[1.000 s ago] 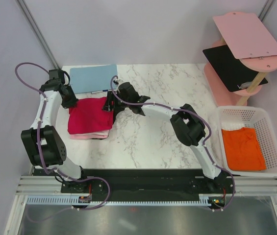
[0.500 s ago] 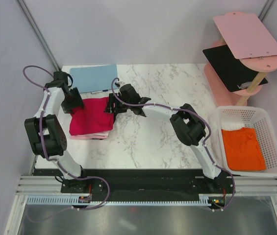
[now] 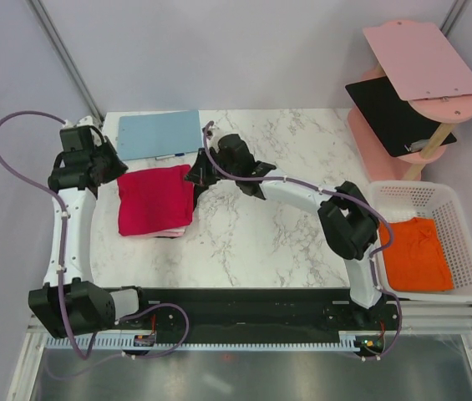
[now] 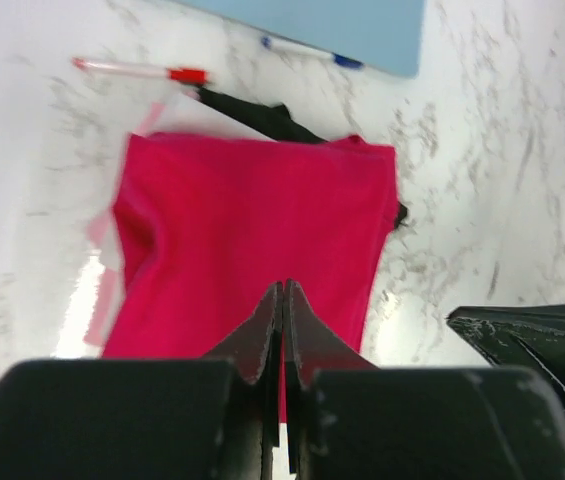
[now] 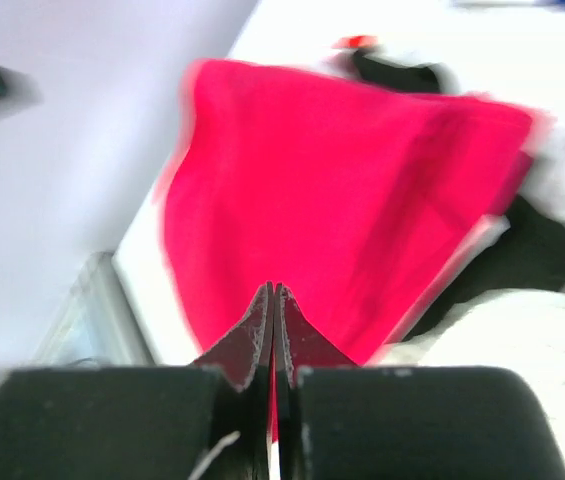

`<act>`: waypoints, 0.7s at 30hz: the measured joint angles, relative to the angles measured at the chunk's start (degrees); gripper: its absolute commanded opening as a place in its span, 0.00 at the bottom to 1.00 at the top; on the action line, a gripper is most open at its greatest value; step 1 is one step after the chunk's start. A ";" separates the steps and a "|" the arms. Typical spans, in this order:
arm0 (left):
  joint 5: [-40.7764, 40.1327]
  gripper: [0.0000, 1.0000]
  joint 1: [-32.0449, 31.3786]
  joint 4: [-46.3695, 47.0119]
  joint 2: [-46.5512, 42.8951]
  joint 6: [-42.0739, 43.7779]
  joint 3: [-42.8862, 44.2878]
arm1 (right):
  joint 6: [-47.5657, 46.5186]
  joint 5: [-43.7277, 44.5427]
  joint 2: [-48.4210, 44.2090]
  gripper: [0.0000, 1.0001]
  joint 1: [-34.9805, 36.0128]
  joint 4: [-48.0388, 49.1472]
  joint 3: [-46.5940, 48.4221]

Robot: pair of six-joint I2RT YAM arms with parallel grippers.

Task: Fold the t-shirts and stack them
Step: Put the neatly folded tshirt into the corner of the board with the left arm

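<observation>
A folded crimson t-shirt lies at the table's left on top of a pale pink one, whose edge shows below it. Black cloth peeks out from under the stack's far side. An orange t-shirt lies in the basket. My left gripper hovers off the stack's left edge, shut and empty. My right gripper hangs by the stack's far right corner, also shut with nothing in it.
A light-blue board lies behind the stack, with a red-capped pen and a blue-capped pen near it. The white basket stands at the right edge. A pink and black panel stand is at the back right.
Both grippers have closed and come off the crimson shirt. The left arm has swung back to the left; the right gripper has risen.
</observation>
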 measured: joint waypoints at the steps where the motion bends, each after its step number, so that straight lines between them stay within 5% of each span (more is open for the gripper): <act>1: 2.62 0.02 0.02 1.60 -0.85 -0.50 -2.69 | 1.68 -2.51 -0.24 0.00 0.00 3.13 -1.16; 11: 28.61 0.02 0.13 20.13 8.90 -10.88 -21.35 | 22.84 -21.81 9.90 0.00 2.45 29.73 -4.37; 21: 31.85 0.02 4.11 29.33 15.30 -14.88 -21.77 | 30.01 -28.22 13.99 0.00 5.49 34.91 -4.42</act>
